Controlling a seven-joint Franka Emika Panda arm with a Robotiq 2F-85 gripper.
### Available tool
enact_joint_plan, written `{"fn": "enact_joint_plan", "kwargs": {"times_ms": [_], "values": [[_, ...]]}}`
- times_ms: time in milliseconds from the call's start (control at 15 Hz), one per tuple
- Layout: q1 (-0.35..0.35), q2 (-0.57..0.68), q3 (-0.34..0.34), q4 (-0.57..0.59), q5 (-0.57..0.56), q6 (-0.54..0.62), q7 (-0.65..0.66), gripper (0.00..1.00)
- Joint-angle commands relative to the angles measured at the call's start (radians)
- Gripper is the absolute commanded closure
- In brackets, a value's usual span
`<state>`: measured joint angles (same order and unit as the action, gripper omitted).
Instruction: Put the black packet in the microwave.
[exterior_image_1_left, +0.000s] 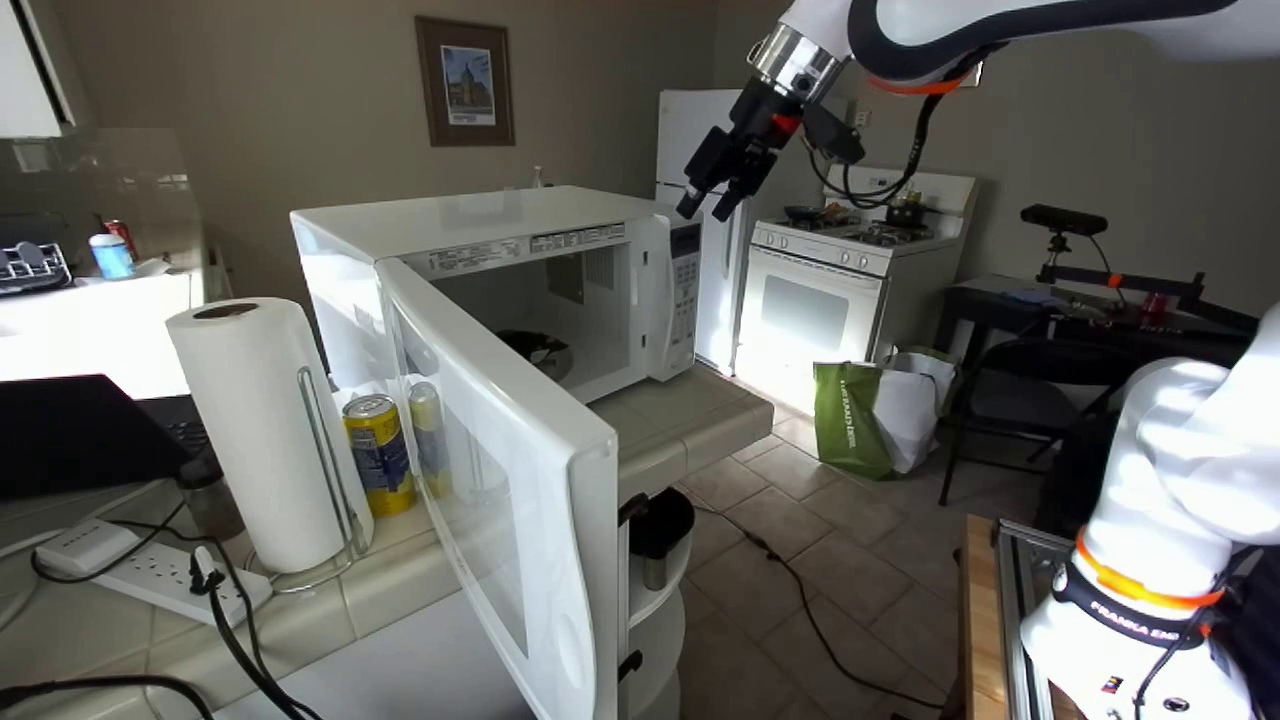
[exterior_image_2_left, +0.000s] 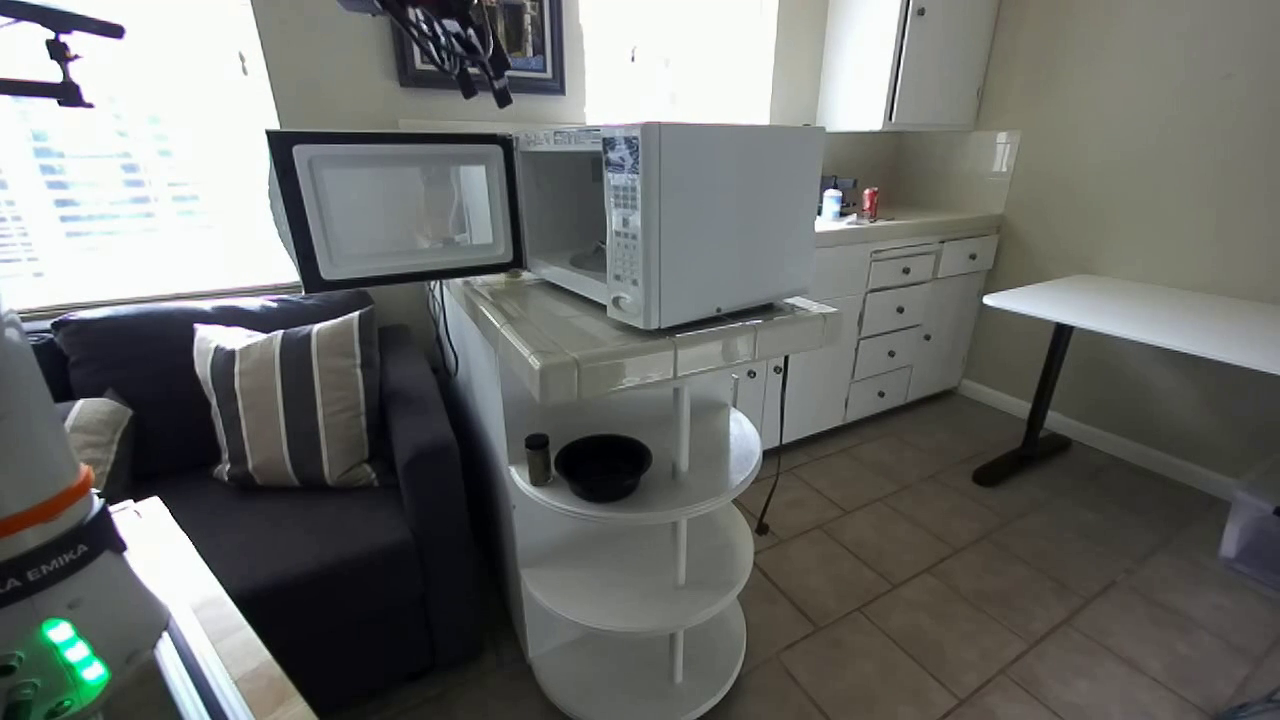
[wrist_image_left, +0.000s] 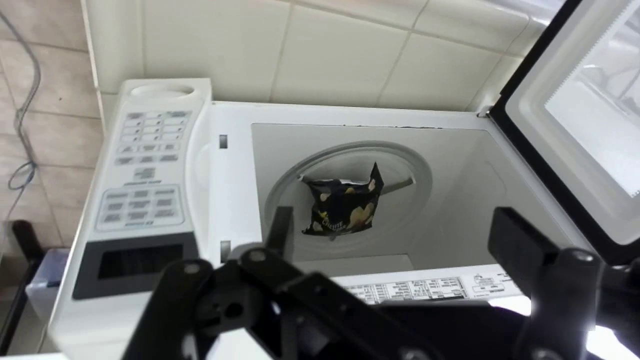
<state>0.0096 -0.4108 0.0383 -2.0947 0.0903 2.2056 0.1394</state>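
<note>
OP: Where's the claw rn, & is it holding anything?

Reply: Nope, nada. It's hanging higher than the microwave, near the opening, fingers spread w/ a big gap. Prob so it won't drag the packet along, imo.

OP: Why's the door like that?

Reply: Swung way out, presumably so the claw gets a clear run in.

OP: And the packet's where?

Reply: Inside the microwave, slumped abt mid turntable. Black w/ gold shapes. Decent spot IMO: clear of the doorway, so the door shd swing past w/o catching it. Task looks done tbh, closing up isn't in the ask.

OP: Any brands?

Reply: Robot base = FRANKA EMIKA, pieced together from both exterior views. Label strip over the opening is fine print, too blurry, & the control panel is the same. Packet has pale lettering, maybe starting w/ C, too fuzzy to swear to. Green bag, farthest off: white writing, can't read it.
</note>
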Motion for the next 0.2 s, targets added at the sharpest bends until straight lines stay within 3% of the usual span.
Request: {"fn": "enact_joint_plan", "kwargs": {"times_ms": [0,133], "values": [[-0.002,-0.011,-0.004,0.017,-0.014,-0.028,-0.025,0.00],[-0.003,-0.017,-0.008,0.029,-0.024,-0.046,-0.048,0.00]]}}
